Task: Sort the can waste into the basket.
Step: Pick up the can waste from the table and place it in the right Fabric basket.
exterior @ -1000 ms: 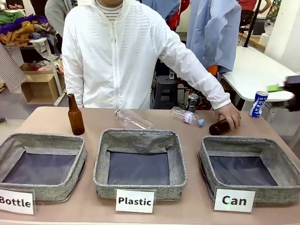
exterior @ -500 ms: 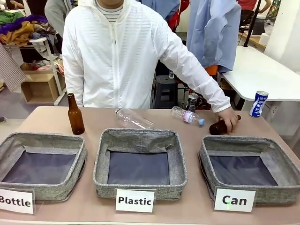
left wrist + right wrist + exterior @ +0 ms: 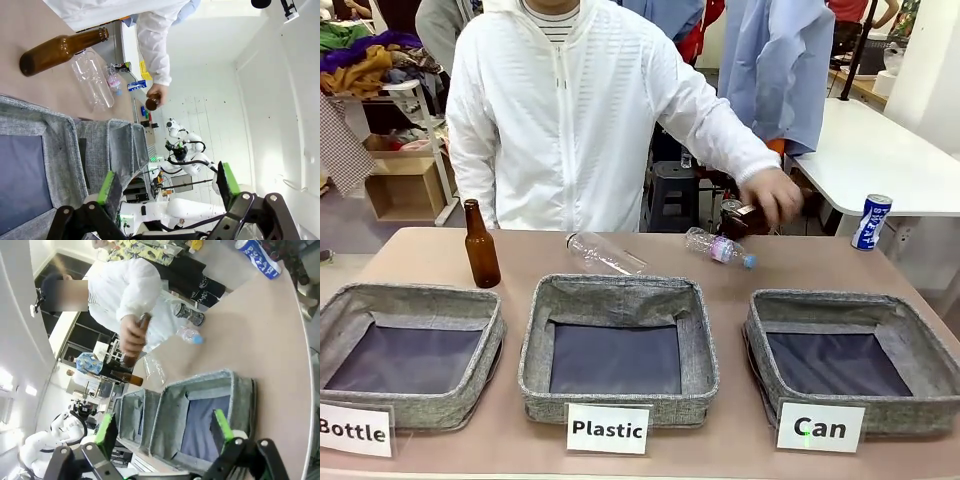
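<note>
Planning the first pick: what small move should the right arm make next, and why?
Probably ease the open right gripper toward the upright blue-and-white can at the far right: the Can basket is empty, and that can stands clear of the person's hand holding a brown bottle.

The left gripper (image 3: 167, 182) has its jaws spread wide, the green pads (image 3: 109, 186) well apart with nothing between them. The right gripper (image 3: 164, 427) stands the same way, jaws wide and empty, its own pads (image 3: 222, 425) far from each other. Across the table the person's hand (image 3: 772, 195) is off the tabletop at the end of an outstretched white-sleeved arm, fingers curled around a brown bottle (image 3: 740, 222). The person's other arm hangs straight down at the side.
</note>
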`<state>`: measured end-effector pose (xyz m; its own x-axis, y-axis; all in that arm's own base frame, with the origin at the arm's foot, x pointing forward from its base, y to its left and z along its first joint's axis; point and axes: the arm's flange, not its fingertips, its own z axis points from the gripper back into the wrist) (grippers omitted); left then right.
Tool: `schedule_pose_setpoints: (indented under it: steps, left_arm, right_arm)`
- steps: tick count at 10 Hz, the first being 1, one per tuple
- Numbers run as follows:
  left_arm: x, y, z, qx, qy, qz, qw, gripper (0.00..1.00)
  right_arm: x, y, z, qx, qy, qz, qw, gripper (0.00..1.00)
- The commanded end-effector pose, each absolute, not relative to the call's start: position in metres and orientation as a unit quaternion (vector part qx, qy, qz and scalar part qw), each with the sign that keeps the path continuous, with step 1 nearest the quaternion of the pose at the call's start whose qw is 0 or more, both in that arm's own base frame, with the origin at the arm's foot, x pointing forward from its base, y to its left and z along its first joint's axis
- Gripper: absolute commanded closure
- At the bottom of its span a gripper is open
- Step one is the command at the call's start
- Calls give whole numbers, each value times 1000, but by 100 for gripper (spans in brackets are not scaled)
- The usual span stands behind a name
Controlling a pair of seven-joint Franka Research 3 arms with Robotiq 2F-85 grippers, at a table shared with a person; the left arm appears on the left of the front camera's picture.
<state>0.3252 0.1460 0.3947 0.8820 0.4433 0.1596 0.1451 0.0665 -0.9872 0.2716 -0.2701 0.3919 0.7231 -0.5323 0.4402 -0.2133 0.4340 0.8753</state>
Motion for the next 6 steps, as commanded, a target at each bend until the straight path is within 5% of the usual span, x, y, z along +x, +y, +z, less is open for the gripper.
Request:
schedule_pose_setpoints:
  steps: [1,6]
  left_arm:
    - [325,146,395,-677,-226,96,694,0]
    - [325,146,395,-677,-226,96,694,0]
  right_arm:
    - [285,-257,406,509,-369,-79,774,0]
    - [373,-117,473,359,-370,34,856,0]
